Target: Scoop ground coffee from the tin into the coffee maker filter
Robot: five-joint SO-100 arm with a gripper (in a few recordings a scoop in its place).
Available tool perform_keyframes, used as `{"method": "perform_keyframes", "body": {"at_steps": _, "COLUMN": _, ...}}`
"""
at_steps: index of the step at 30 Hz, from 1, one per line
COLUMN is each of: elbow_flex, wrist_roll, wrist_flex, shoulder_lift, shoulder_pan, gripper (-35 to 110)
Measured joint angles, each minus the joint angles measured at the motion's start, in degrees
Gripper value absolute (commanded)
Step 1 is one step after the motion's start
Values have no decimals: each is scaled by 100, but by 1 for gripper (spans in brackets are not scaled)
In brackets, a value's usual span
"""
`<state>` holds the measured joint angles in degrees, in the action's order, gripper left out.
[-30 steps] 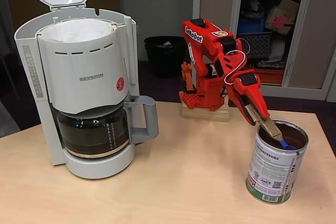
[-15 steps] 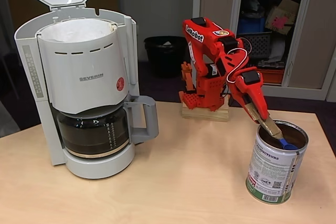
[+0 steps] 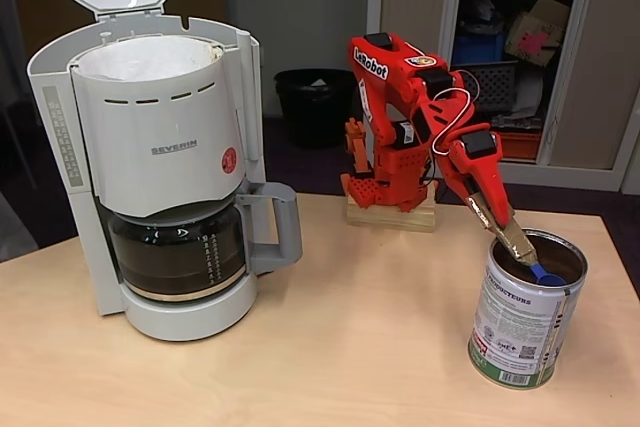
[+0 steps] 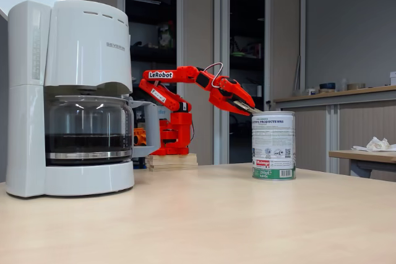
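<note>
the tin [image 3: 523,312] sits upright near the right edge of the bench [image 3: 350,347] in a fixed view, white label, green band at the bottom, lid off. inside it the ground coffee [image 3: 553,262] shows as a dark brown mass below the silver rim. the red arm [image 3: 420,117] reaches down from its wooden base at the back edge, and the gripper [image 3: 517,244] is clamped on a blue scoop [image 3: 545,274] whose bowl sits inside the tin's mouth. in the low side view the gripper [image 4: 252,110] tips down just at the tin's [image 4: 273,145] rim. the coffee maker [image 3: 160,167] stands by the left edge, lid flipped up, white paper filter [image 3: 145,57] open on top, dark liquid in the carafe [image 3: 180,257]
</note>
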<state>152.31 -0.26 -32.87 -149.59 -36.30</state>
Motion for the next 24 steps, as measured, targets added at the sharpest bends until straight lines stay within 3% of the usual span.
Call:
{"method": "perform_keyframes", "body": {"at_steps": 11, "elbow_flex": -729, "wrist_roll": -1336, "wrist_flex": -158, "shoulder_lift": 255, "shoulder_pan": -132, "gripper": 0}}
{"method": "perform_keyframes", "body": {"at_steps": 24, "elbow_flex": -2549, "wrist_roll": -1934, "wrist_flex": -1705, "shoulder_lift": 1389, "shoulder_pan": 281, "gripper": 0}}
